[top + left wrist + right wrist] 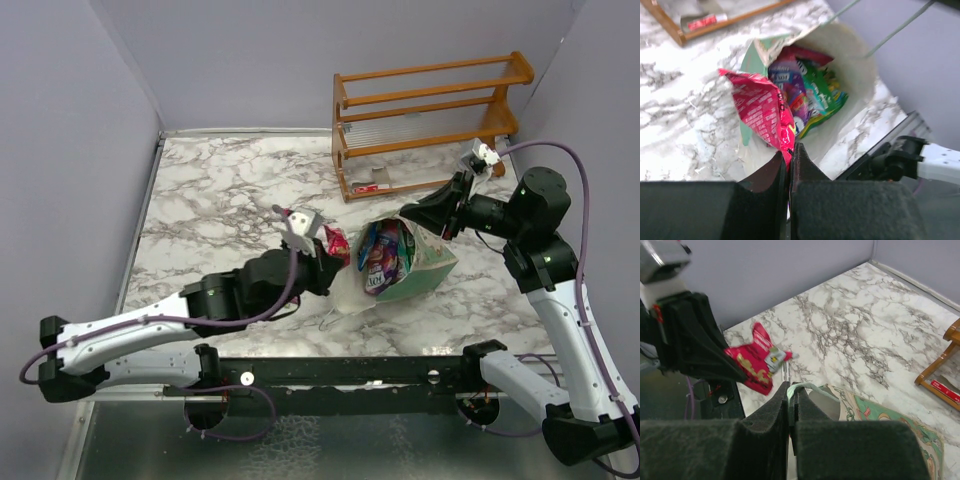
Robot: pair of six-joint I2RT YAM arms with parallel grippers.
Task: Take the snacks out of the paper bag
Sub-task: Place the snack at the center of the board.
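Top view, bag: the paper bag [425, 268] is lying on its side on the marble worktop [220, 190], its mouth facing left, in front of the orange wooden rack [430, 120].
Top view, contents: the snacks [378, 258] are showing as a glossy bundle just inside the mouth.
Top view, left arm: the left pincer [325, 250] is gripping a pink packet [337, 243] just outside the mouth.
Top view, right arm: the right pincer [408, 214] is sitting at the bag's upper rim.
Left wrist view, grip: the jaws are pressing almost together on the lower corner of the pink packet [762, 112], which is standing crumpled in front of the bag's opening.
Left wrist view, what is left: purple, green and yellow-green packets are lying against the cream interior.
Right wrist view, grip: the jaws are clamping flat on the bag's pale green handle cord, propping the mouth open.
Right wrist view, packet: the pink packet is hanging from the left pincer, apart from the bag and seemingly clear of the worktop.
Handling, packets: they are probably light, crinkly and slick. A corner or crimped end seam is looking like the safest hold, since a pinch across the puffed middle is likely to slip.
Handling, bag: the thin paper is likely to fold or slide when tugged, so the handle hold is doing useful steadying work.
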